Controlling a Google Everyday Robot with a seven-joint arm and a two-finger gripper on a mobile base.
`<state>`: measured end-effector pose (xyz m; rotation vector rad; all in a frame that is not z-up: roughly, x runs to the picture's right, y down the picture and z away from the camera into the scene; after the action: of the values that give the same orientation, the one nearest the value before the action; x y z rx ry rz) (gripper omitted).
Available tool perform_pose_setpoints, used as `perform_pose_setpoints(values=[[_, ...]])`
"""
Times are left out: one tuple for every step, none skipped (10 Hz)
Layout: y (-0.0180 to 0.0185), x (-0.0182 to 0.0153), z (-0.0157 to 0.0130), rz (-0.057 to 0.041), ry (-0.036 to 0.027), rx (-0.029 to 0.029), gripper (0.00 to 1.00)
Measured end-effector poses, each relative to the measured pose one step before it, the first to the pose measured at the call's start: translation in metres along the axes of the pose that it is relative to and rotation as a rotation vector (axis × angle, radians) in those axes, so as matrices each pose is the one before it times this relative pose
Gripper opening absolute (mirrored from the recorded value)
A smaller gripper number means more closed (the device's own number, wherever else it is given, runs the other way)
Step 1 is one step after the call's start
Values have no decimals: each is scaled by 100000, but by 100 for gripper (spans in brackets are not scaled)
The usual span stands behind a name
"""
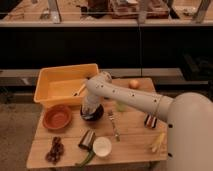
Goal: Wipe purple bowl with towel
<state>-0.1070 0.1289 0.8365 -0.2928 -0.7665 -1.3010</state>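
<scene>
Camera view: one gripper (pixel 90 107) dips into one purple bowl (pixel 99 115) on the bench (pixel 135 146); jaws hidden, so I cannot tell whether they are open or closed.

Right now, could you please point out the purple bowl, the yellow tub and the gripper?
purple bowl (pixel 100 116): camera view, right rim.
yellow tub (pixel 55 85): camera view, bare inner floor.
gripper (pixel 91 107): camera view, tip, down inside the purple bowl.

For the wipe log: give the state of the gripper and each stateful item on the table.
gripper: down in the purple bowl
purple bowl: upright, under the gripper
yellow tub: upright, a utensil inside
orange bowl: upright, looks empty
can: lying on its side
white cup: upright, mouth up
</scene>
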Motion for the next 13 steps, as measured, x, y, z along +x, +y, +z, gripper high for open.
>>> perform_pose_setpoints(values=[[150,-509,151,-1611,-766,152,0],[420,-540,358,-1647,-927,-24,0],[821,-334,223,-581,-547,-509,0],[1024,-68,140,300,-362,-811,0],[668,141,-2,633,196,-690,0],[957,403,150,933,215,-1881,0],[485,450,112,1073,444,-1276,0],[418,541,27,1868,782,-1100,0],[578,1048,-134,2332,1361,-1360,0],[316,1413,-53,2056,1580,-1986,0],[-229,971,41,909,1195,-1494,0],[18,607,-3,1499,1211,-1483,0],[4,212,-75,325,478,-627,0]])
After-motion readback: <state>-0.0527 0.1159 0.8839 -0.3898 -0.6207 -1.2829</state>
